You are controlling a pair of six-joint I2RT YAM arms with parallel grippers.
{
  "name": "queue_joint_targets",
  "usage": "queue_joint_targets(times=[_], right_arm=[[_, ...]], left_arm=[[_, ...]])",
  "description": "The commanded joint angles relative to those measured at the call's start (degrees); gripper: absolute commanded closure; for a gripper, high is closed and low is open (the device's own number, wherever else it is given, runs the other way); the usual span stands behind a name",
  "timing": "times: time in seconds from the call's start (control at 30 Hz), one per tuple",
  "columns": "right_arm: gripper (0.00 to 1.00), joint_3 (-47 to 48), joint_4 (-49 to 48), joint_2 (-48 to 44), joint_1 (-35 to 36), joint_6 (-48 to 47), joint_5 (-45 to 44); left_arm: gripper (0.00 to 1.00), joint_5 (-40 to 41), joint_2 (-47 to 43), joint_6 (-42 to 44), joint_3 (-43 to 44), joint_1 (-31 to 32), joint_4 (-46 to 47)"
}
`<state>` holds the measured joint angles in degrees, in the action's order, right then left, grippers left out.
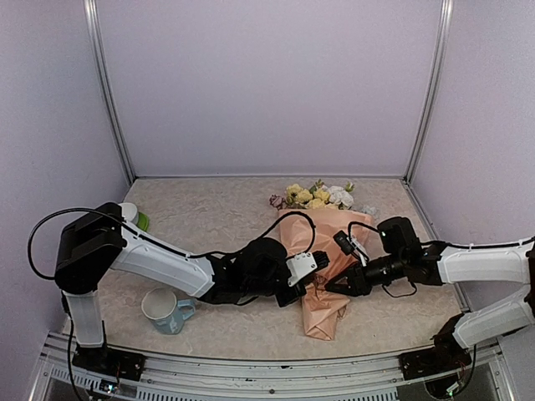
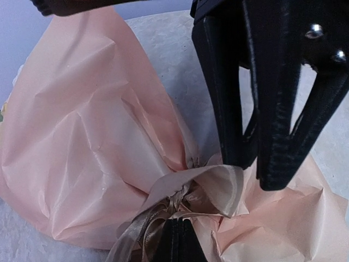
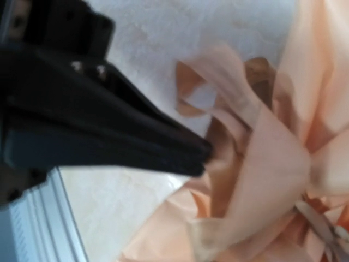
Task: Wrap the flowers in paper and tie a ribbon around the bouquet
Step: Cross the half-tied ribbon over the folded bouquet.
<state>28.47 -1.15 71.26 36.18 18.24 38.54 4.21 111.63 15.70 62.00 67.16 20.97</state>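
The bouquet lies on the table with its flowers (image 1: 316,196) at the far end. The peach paper (image 1: 322,313) is wrapped round it as a cone and gathered at a narrow waist. The tan ribbon (image 2: 218,183) is bunched in loops at that waist. My left gripper (image 1: 309,282) (image 2: 180,222) is shut on ribbon strands at the gather. My right gripper (image 1: 333,286) (image 2: 256,169) reaches in from the right, just above the ribbon loop. Its jaws stand a little apart, with nothing seen between them. In the blurred right wrist view its tips (image 3: 206,155) touch a ribbon loop (image 3: 229,87). The stems are hidden in the paper.
A pale blue mug (image 1: 163,311) stands near the front left, beside the left arm. A green and white object (image 1: 138,219) sits behind the left arm's shoulder. Metal frame posts rise at the back corners, and a rail (image 1: 251,359) runs along the front edge.
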Motion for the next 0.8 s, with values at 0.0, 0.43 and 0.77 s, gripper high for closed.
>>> queue_joint_targets(times=[0.0, 0.43, 0.77], right_arm=[[0.65, 2.9, -0.4, -2.6, -0.6, -0.4, -1.0], [0.79, 13.6, 12.0, 5.2, -1.4, 2.0, -19.2], [0.94, 20.0, 19.7, 17.6, -1.4, -3.3, -15.6]], left_arm=[[1.00, -1.8, 2.2, -1.7, 2.1, -0.5, -0.4], [1.00, -2.2, 3.5, -2.5, 3.1, -0.6, -0.2], [1.00, -2.8, 3.4, -3.7, 1.8, -1.3, 0.6]])
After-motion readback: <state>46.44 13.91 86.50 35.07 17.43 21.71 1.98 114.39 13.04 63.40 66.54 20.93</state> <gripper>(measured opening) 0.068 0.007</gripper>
